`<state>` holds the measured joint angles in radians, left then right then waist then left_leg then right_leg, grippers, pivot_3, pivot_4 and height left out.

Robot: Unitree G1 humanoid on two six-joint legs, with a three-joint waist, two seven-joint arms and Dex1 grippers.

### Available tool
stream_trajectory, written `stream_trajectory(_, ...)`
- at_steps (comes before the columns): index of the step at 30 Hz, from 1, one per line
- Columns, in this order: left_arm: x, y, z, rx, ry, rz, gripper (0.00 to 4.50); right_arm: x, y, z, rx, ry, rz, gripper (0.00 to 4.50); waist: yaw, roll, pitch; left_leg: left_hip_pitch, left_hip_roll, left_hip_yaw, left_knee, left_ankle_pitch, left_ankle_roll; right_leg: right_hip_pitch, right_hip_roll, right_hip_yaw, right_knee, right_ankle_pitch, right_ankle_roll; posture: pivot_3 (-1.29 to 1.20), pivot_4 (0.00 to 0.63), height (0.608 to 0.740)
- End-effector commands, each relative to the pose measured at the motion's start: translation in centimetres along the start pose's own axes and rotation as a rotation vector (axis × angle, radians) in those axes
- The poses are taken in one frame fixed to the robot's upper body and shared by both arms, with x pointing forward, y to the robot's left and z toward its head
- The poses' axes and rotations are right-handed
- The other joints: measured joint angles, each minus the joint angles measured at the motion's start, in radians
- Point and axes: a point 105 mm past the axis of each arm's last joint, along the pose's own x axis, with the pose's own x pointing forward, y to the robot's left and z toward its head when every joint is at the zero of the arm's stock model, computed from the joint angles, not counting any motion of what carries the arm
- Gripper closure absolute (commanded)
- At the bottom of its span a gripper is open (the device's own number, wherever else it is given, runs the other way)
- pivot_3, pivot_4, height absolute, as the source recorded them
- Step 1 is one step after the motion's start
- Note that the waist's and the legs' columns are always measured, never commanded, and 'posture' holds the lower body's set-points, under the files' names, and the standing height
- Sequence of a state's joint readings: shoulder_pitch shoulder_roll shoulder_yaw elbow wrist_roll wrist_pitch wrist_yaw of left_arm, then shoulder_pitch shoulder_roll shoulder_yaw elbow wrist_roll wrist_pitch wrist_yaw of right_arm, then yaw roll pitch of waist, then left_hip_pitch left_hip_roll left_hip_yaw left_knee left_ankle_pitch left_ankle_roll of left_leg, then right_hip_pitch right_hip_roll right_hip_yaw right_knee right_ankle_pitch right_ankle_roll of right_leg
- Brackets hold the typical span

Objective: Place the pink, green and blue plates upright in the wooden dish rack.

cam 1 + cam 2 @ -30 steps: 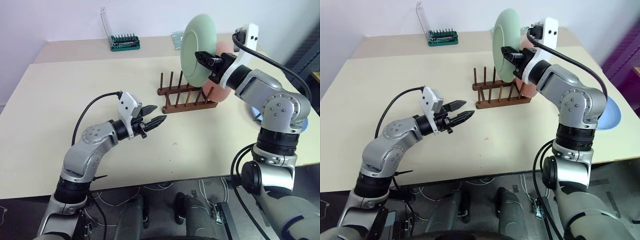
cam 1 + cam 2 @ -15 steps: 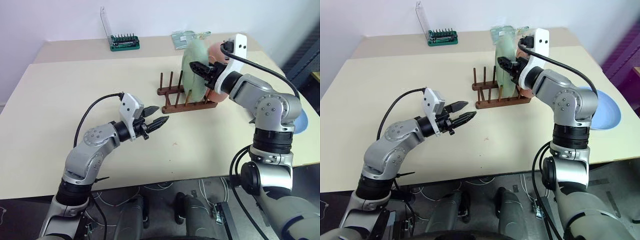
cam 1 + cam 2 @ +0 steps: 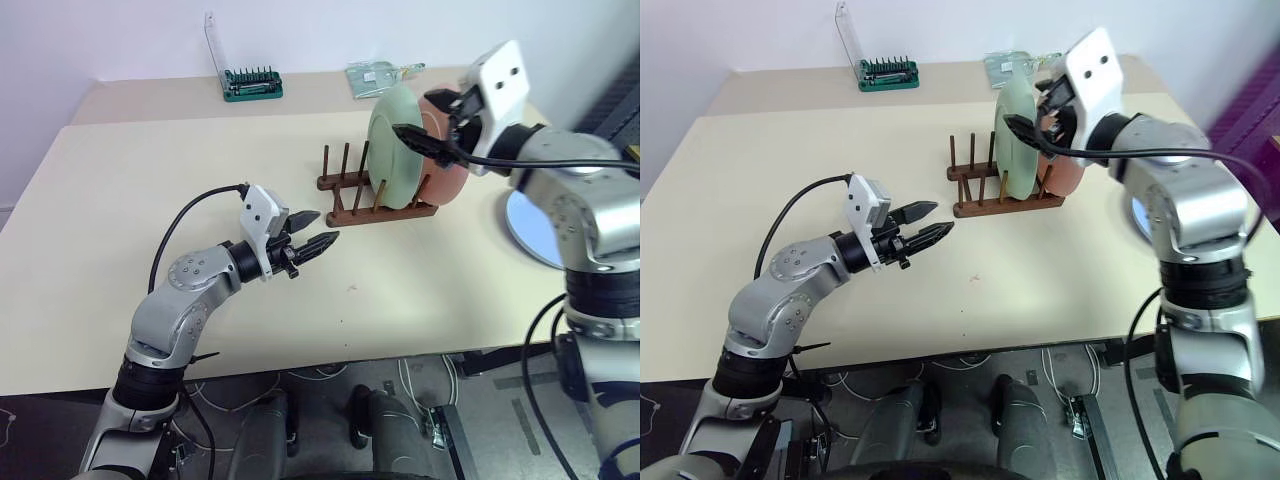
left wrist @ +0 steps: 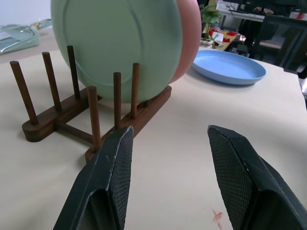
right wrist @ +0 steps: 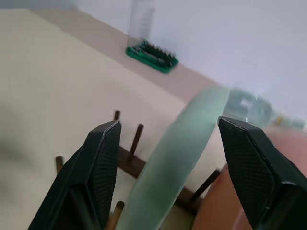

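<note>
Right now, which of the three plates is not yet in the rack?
The blue plate. It lies flat on the table beyond the rack's far end, while the green plate and pink plate stand upright between the pegs of the wooden dish rack.

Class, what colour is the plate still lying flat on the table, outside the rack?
Light blue plate, best seen in the left wrist view.
</note>
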<state>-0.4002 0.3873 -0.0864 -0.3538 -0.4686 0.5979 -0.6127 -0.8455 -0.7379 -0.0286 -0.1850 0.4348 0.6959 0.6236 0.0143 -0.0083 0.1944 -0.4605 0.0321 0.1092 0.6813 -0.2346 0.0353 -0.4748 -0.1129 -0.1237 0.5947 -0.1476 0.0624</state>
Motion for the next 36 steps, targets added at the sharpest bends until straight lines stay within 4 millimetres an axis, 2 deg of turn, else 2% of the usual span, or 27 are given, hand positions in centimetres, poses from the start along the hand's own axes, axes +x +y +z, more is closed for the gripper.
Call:
stream_trajectory(1, 0.1, -0.4, 1.4, 0.038, -0.046, -0.033, 1.97, -5.2, -2.6, 2.7, -0.068, -0.065, -0.009, 1.24, 0.006, 0.0, 0.0, 0.0, 0.0, -0.001, 0.0, 0.0, 0.0, 0.0, 0.0, 0.0, 0.0, 0.0, 0.0, 0.0, 0.15, 0.73)
stream_trajectory(2, 0.1, -0.6, 1.3, 0.036, -0.044, -0.05, 1.97, -6.7, -4.1, 1.2, -0.055, 0.015, -0.06, 1.24, 0.013, -0.001, 0.0, 0.0, 0.0, -0.001, 0.001, 0.0, 0.001, 0.001, 0.0, 0.0, -0.001, 0.0, 0.0, 0.0, 0.15, 0.73)
stream_trajectory(4, 0.2, -0.8, 1.3, 0.033, -0.042, -0.07, 1.97, -8.4, -5.4, -0.4, -0.045, 0.101, -0.108, 1.24, 0.021, -0.001, 0.0, 0.0, -0.001, -0.001, 0.002, -0.001, 0.002, 0.003, -0.001, -0.001, -0.002, -0.001, 0.0, 0.0, 0.15, 0.73)
stream_trajectory(5, 0.2, -1.0, 1.3, 0.027, -0.044, -0.086, 1.97, -9.1, -5.5, -1.5, -0.028, 0.145, -0.101, 1.24, 0.022, -0.001, 0.0, 0.001, -0.001, 0.0, 0.002, -0.002, 0.002, 0.003, -0.001, -0.001, -0.003, 0.0, 0.0, 0.0, 0.15, 0.73)
stream_trajectory(6, 0.3, -1.7, 1.2, 0.022, -0.04, -0.132, 1.97, -10.3, -4.9, -4.4, -0.014, 0.255, -0.081, 1.24, 0.022, -0.001, -0.001, 0.001, -0.001, 0.001, 0.002, -0.002, 0.002, 0.003, -0.002, -0.001, -0.004, 0.0, 0.001, 0.0, 0.15, 0.73)
stream_trajectory(7, 0.4, -2.2, 1.2, 0.018, -0.037, -0.167, 1.97, -11.3, -4.4, -6.5, -0.004, 0.336, -0.063, 1.24, 0.023, -0.002, -0.001, 0.001, 0.0, 0.001, 0.002, -0.002, 0.002, 0.003, -0.001, 0.0, -0.004, 0.001, 0.001, 0.0, 0.15, 0.73)
stream_trajectory(9, 0.6, -2.8, 1.1, 0.019, -0.034, -0.209, 1.97, -12.9, -4.9, -10.6, 0.035, 0.48, -0.149, 1.24, 0.024, -0.001, -0.001, 0.002, 0.001, -0.002, 0.002, -0.002, 0.001, 0.006, 0.0, -0.002, -0.005, 0.0, 0.0, 0.0, 0.15, 0.73)
stream_trajectory(14, 1.0, -2.7, 1.2, 0.025, -0.036, -0.213, 1.97, -14.5, -5.7, -17.1, 0.0, 0.72, -0.284, 1.24, 0.018, 0.005, -0.002, 0.002, 0.0, 0.001, 0.002, -0.002, 0.002, 0.004, -0.001, -0.001, -0.005, 0.002, 0.0, 0.0, 0.15, 0.73)
stream_trajectory(17, 1.1, -2.8, 1.2, 0.027, -0.034, -0.216, 1.97, -14.4, -5.9, -19.9, -0.065, 0.806, -0.304, 1.24, 0.017, 0.005, -0.002, 0.002, 0.0, 0.001, 0.002, -0.001, 0.002, 0.004, 0.0, -0.001, -0.005, 0.002, 0.0, 0.0, 0.15, 0.73)
stream_trajectory(21, 1.1, -2.7, 1.1, 0.028, -0.032, -0.212, 1.97, -14.4, -6.7, -22.2, -0.062, 0.851, -0.354, 1.24, 0.017, 0.005, -0.002, 0.002, 0.0, 0.001, 0.002, -0.001, 0.002, 0.004, 0.0, -0.001, -0.005, 0.002, 0.0, 0.0, 0.15, 0.73)
stream_trajectory(23, 1.0, -2.7, 1.1, 0.03, -0.031, -0.203, 1.97, -14.9, -7.0, -23.6, -0.059, 0.892, -0.374, 1.78, 0.017, 0.005, -0.002, 0.002, 0.0, 0.001, 0.003, -0.001, 0.002, 0.005, 0.0, -0.001, -0.005, 0.002, 0.001, 0.0, 0.15, 0.73)
stream_trajectory(24, 0.8, -2.7, 1.1, 0.031, -0.03, -0.199, 1.97, -15.1, -7.2, -24.0, -0.096, 0.916, -0.37, 2.1, 0.019, 0.005, -0.002, 0.003, 0.0, 0.0, 0.003, -0.001, 0.002, 0.006, 0.0, -0.001, -0.005, 0.002, 0.001, 0.0, 0.15, 0.73)
stream_trajectory(26, 0.7, -2.7, 1.1, 0.033, -0.028, -0.192, 1.97, -15.2, -7.5, -24.1, -0.143, 0.926, -0.361, 3.08, 0.023, 0.005, -0.002, 0.003, -0.001, 0.0, 0.003, -0.001, 0.002, 0.006, 0.0, -0.001, -0.005, 0.002, 0.001, 0.0, 0.15, 0.73)
stream_trajectory(28, 0.5, -2.7, 1.0, 0.029, -0.026, -0.183, 1.97, -14.6, -7.8, -23.4, -0.15, 0.894, -0.362, 4.19, 0.025, 0.005, -0.002, 0.003, -0.001, -0.001, 0.003, -0.001, 0.002, 0.007, 0.0, -0.001, -0.005, 0.002, 0.001, 0.0, 0.15, 0.73)
stream_trajectory(29, 0.4, -2.7, 0.9, 0.027, -0.024, -0.181, 1.97, -14.2, -7.9, -23.1, -0.154, 0.877, -0.365, 4.48, 0.023, 0.005, -0.002, 0.003, -0.001, -0.001, 0.003, -0.001, 0.002, 0.007, 0.0, -0.001, -0.005, 0.002, 0.001, 0.0, 0.15, 0.73)
stream_trajectory(31, 0.4, -2.7, 0.8, 0.026, -0.022, -0.179, 1.97, -13.8, -8.1, -22.5, -0.173, 0.857, -0.366, 4.48, 0.021, 0.005, -0.002, 0.003, -0.001, -0.001, 0.003, -0.001, 0.002, 0.007, 0.0, -0.001, -0.005, 0.002, 0.001, 0.0, 0.15, 0.73)
stream_trajectory(33, 0.3, -2.8, 0.7, 0.024, -0.02, -0.178, 1.97, -13.0, -8.9, -20.7, -0.268, 0.812, -0.378, 4.48, 0.02, 0.005, -0.002, 0.004, -0.001, -0.001, 0.003, -0.001, 0.002, 0.007, 0.0, -0.001, -0.005, 0.002, 0.001, 0.0, 0.15, 0.73)
stream_trajectory(35, 0.2, -2.5, 0.6, 0.022, -0.017, -0.167, 1.97, -11.2, -10.2, -17.0, -0.373, 0.675, -0.422, 4.48, 0.017, 0.006, -0.001, 0.004, -0.001, 0.0, 0.003, -0.001, 0.002, 0.007, 0.0, -0.001, -0.005, 0.002, 0.001, 0.0, 0.15, 0.73)
stream_trajectory(36, 0.1, -2.3, 0.6, 0.02, -0.016, -0.156, 1.97, -10.1, -11.0, -14.5, -0.407, 0.575, -0.475, 4.48, 0.012, 0.008, -0.001, 0.004, -0.001, 0.0, 0.003, -0.001, 0.002, 0.007, 0.0, -0.001, -0.005, 0.002, 0.001, 0.0, 0.15, 0.73)
